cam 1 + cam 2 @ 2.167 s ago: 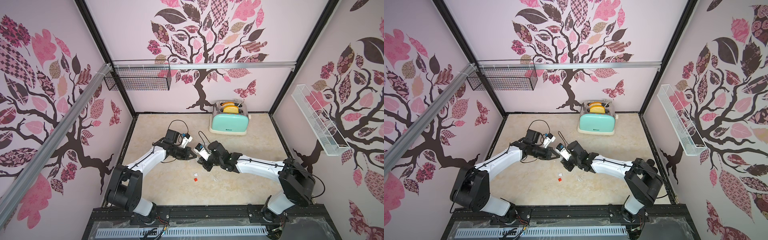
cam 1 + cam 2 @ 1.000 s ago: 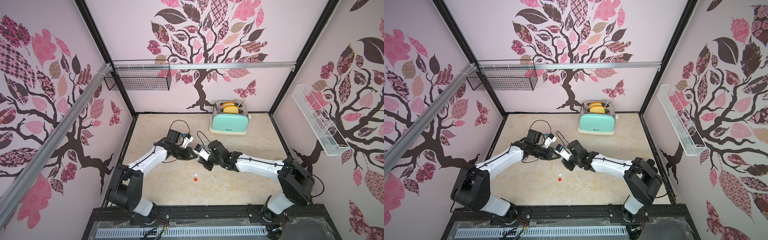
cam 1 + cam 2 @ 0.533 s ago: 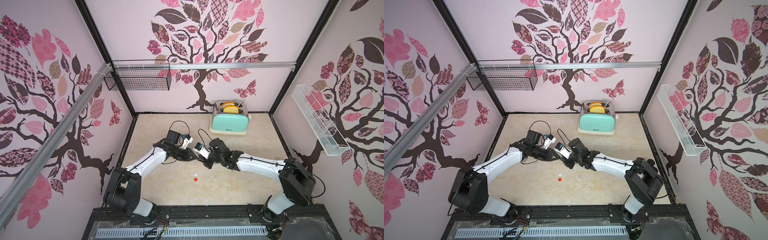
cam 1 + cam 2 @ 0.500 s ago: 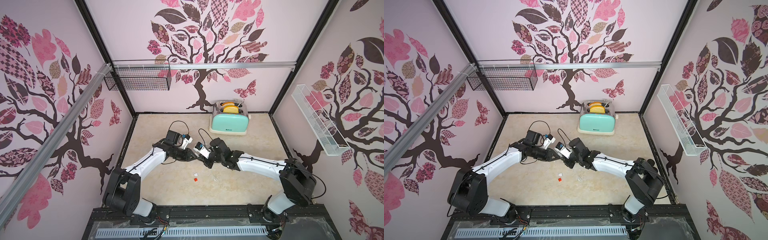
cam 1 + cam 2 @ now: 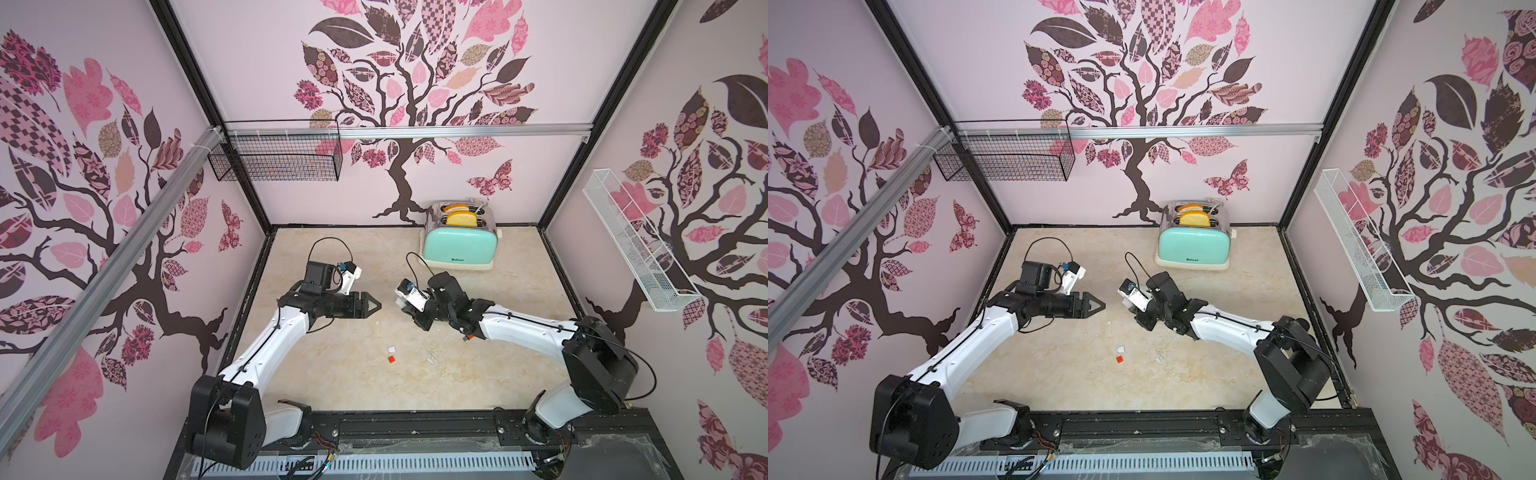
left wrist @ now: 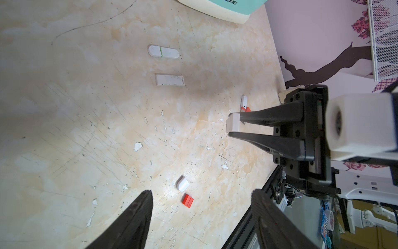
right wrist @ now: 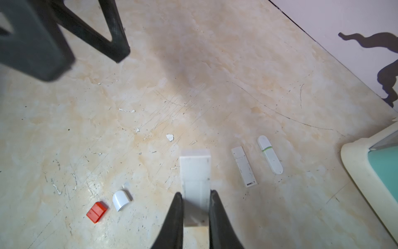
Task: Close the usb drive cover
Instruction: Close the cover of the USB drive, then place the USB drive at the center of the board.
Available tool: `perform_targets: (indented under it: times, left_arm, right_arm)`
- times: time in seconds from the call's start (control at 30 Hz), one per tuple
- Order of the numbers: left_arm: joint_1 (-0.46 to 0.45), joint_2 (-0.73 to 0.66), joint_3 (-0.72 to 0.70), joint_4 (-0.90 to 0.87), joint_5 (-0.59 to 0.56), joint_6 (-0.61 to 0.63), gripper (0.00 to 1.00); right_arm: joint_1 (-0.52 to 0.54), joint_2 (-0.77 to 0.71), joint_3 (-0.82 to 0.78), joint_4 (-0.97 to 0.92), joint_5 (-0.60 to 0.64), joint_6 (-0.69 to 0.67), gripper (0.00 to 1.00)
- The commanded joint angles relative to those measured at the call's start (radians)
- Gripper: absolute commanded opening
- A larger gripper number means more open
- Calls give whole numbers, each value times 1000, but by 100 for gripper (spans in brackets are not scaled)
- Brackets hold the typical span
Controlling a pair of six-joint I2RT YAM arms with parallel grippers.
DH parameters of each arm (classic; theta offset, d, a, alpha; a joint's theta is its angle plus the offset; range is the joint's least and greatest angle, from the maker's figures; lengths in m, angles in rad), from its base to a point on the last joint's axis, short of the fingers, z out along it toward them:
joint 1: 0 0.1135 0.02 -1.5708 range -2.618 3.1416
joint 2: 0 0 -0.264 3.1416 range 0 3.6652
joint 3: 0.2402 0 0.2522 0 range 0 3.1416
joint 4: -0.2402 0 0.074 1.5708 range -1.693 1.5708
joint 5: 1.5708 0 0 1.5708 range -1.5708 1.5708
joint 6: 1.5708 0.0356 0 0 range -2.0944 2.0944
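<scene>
The right end effector (image 7: 195, 194) is clamped on a white drive (image 7: 195, 166), held above the table (image 5: 332, 374) near its middle, in front of the toaster (image 5: 459, 243). The drive's cover (image 7: 195, 160) sits on the free end, with a seam behind it. The left end effector (image 5: 376, 306) faces the drive across a gap, its fingers spread apart with nothing between them. On the table lie a rounded drive (image 7: 270, 154) and a flat drive (image 7: 244, 169) side by side. Well apart from them are a white cap (image 7: 121, 199) and a red cap (image 7: 97, 211), just beside each other.
</scene>
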Motion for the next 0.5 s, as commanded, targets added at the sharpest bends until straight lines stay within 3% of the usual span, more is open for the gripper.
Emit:
perform_targets:
  times: [0.0, 0.13, 0.47]
  left_arm:
    - [51, -51, -27, 43, -7, -4, 79]
    - [105, -94, -52, 68, -4, -14, 82]
    - [148, -152, -61, 85, -130, 24, 85]
  right_arm:
    - [-14, 17, 47, -53, 14, -32, 0]
    - [-29, 50, 110, -124, 31, -38, 0]
    - [-32, 173, 286, -308, 52, -118, 0]
